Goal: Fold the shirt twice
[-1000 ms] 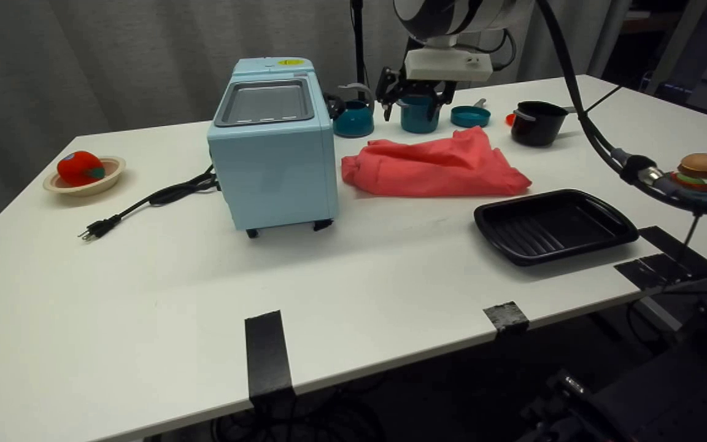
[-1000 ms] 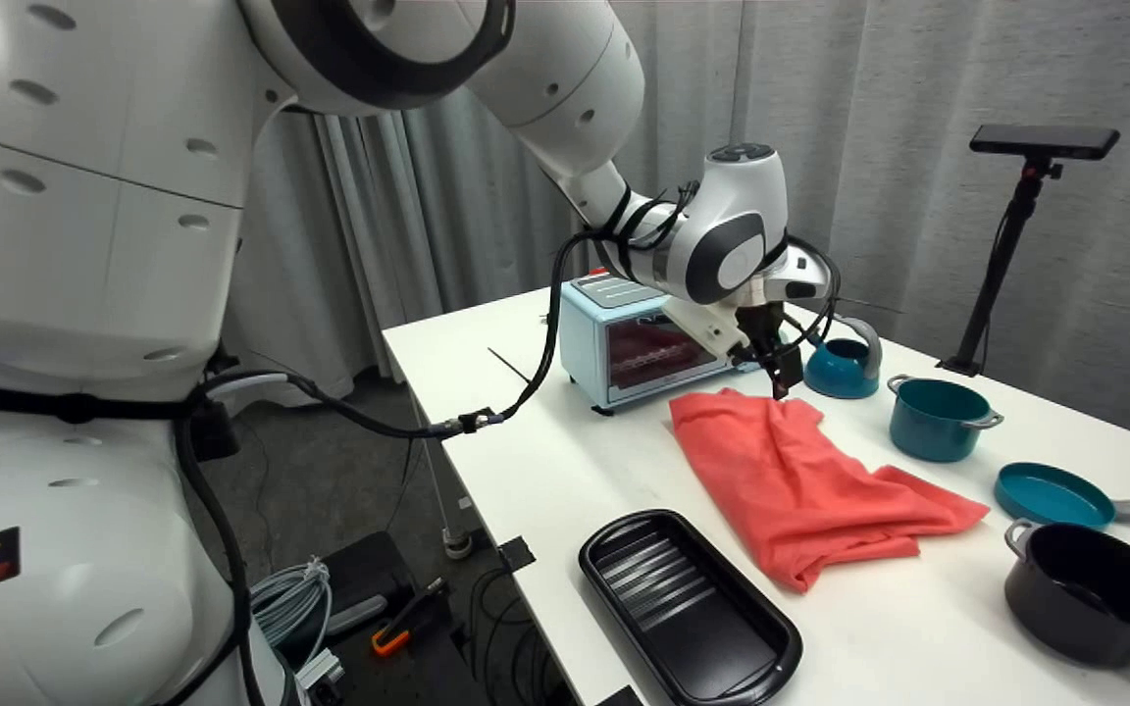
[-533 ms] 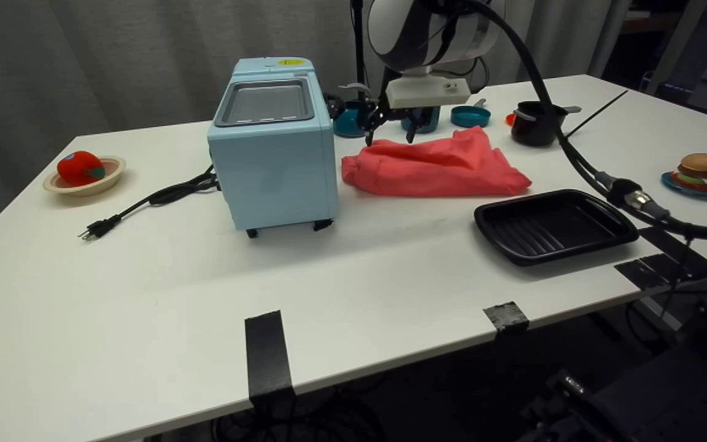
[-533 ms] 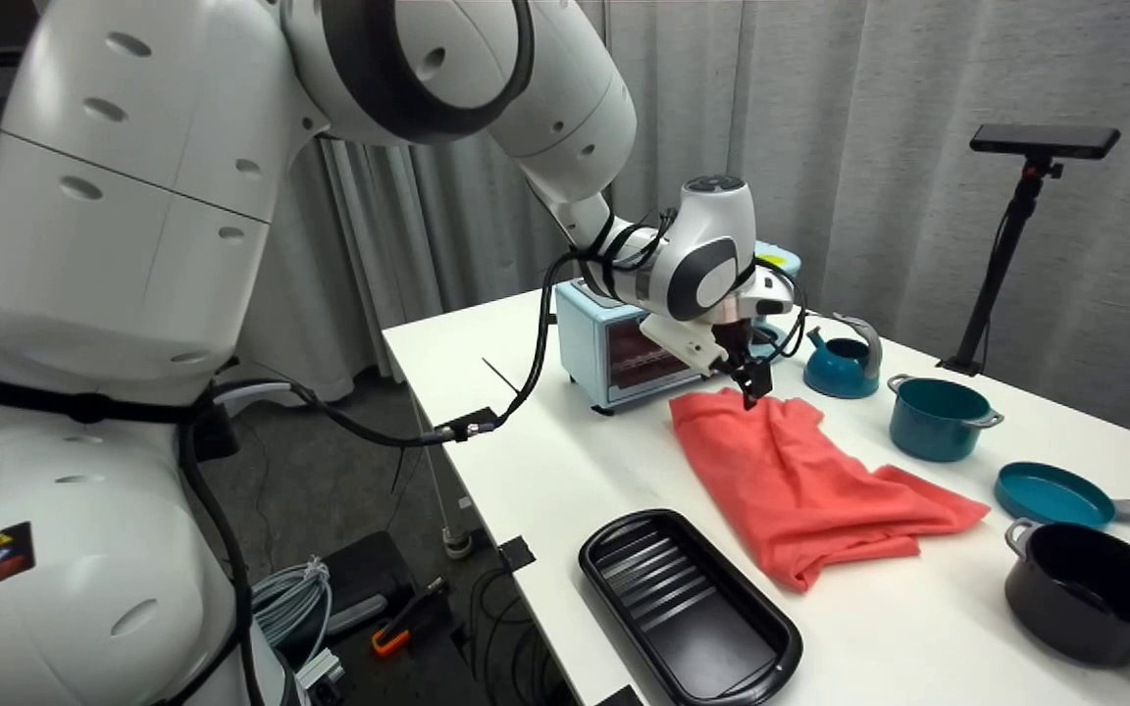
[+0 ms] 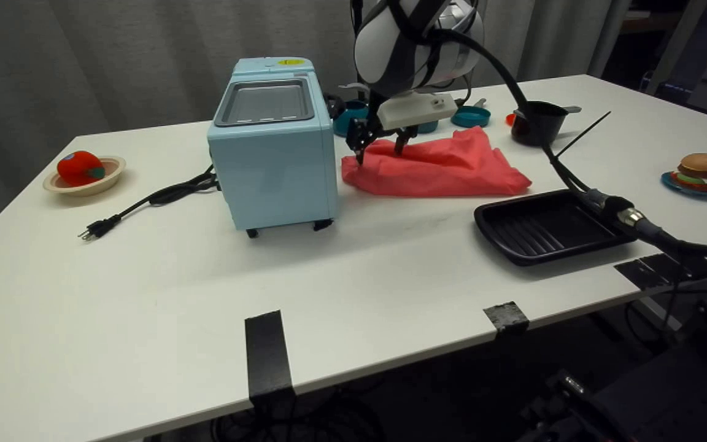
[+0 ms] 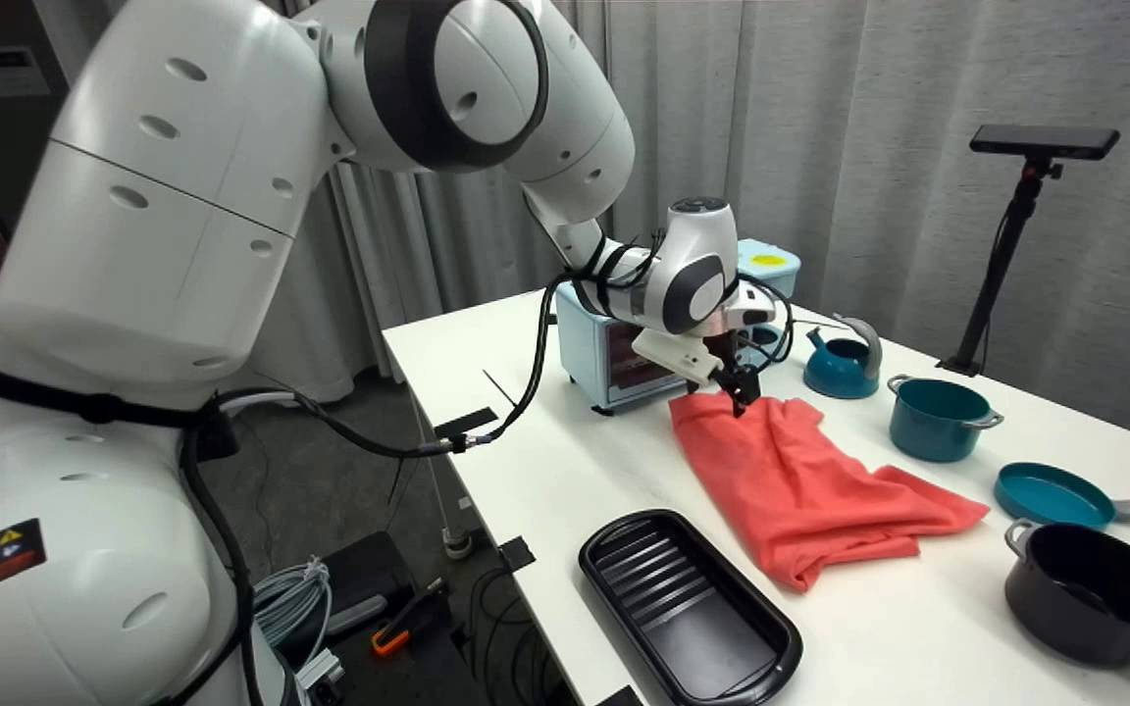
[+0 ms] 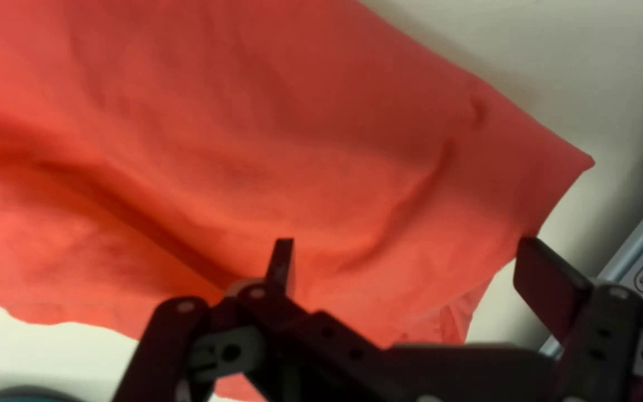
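The red shirt (image 5: 452, 172) lies rumpled on the white table, and it also shows in an exterior view (image 6: 810, 490). In the wrist view the shirt (image 7: 215, 123) fills most of the picture, with a pointed corner at the right. My gripper (image 7: 405, 245) is open, with its fingers wide apart over the shirt's end by the toaster oven. One fingertip (image 7: 529, 248) lines up with the shirt's edge. The other is over the cloth. In both exterior views the gripper (image 5: 379, 153) (image 6: 734, 400) is low at that end. I cannot tell whether it touches the cloth.
A light blue toaster oven (image 5: 274, 178) stands close beside the shirt and the gripper. A black baking tray (image 6: 693, 608) lies on the robot's side. A teal kettle (image 6: 842, 368), teal pot (image 6: 940, 420), teal pan (image 6: 1055, 493) and black pot (image 6: 1095, 593) stand around the shirt.
My gripper has moved down and toward the toaster oven, from above the pots' side to just over the shirt's end. It stays open. The shirt has not visibly moved.
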Robot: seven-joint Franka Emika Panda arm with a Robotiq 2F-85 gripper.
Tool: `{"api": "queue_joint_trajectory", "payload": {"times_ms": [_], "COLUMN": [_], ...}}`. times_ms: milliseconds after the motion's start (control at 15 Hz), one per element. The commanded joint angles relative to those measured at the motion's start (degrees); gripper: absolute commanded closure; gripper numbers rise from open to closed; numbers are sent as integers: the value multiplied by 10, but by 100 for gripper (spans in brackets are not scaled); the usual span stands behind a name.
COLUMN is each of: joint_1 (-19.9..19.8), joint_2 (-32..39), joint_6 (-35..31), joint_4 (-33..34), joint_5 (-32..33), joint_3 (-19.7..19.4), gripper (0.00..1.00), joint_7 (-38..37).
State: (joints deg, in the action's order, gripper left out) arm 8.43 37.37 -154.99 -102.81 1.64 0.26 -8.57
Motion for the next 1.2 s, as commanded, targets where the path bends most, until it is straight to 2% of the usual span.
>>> {"api": "queue_joint_trajectory", "payload": {"times_ms": [0,400,1067,1133], "joint_1": [0,-6,-5,-3], "joint_2": [33,52,87,70], "joint_6": [7,21,98,71], "joint_4": [46,91,175,138], "joint_5": [9,-1,2,2], "joint_3": [5,20,4,7], "gripper": [0,0,0,0], "joint_7": [24,41,22,23]}}
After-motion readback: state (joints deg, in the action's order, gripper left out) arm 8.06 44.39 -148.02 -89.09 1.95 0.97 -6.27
